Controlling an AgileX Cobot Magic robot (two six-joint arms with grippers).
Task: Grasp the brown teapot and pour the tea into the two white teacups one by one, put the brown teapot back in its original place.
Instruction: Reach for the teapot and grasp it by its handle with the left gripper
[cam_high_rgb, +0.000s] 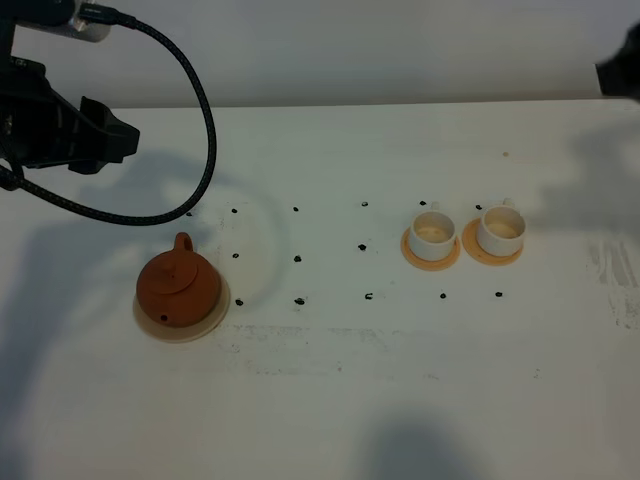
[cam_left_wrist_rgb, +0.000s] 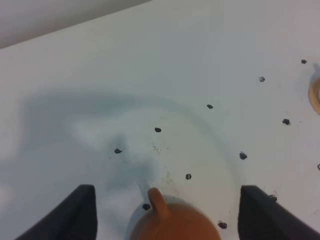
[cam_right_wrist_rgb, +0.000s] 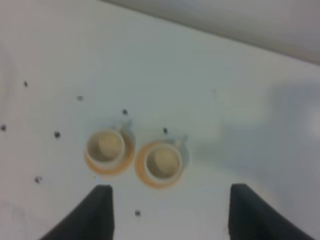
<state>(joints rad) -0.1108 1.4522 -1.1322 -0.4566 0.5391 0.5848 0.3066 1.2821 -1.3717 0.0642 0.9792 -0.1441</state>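
Observation:
The brown teapot (cam_high_rgb: 178, 286) stands with its lid on, upright on the pale beige coaster (cam_high_rgb: 164, 327) at the left of the table. Its loop handle (cam_left_wrist_rgb: 158, 202) and rounded body (cam_left_wrist_rgb: 175, 226) show low between the dark fingers (cam_left_wrist_rgb: 75, 215) of my left gripper (cam_left_wrist_rgb: 167, 188), which hovers open above and behind it. The two white teacups (cam_high_rgb: 432, 230) (cam_high_rgb: 500, 229) sit side by side on orange-tan saucers at the right. My right gripper (cam_right_wrist_rgb: 171, 187) hangs open high over the same cups (cam_right_wrist_rgb: 105, 146) (cam_right_wrist_rgb: 164, 161), whose insides look pale. The tea is hidden.
Small black dots (cam_high_rgb: 298, 259) mark a grid on the white table (cam_high_rgb: 330, 400). The left arm (cam_high_rgb: 60, 130) with its looping black cable (cam_high_rgb: 200, 130) sits at the far left; a bit of the right arm (cam_high_rgb: 620, 68) shows at the top right corner.

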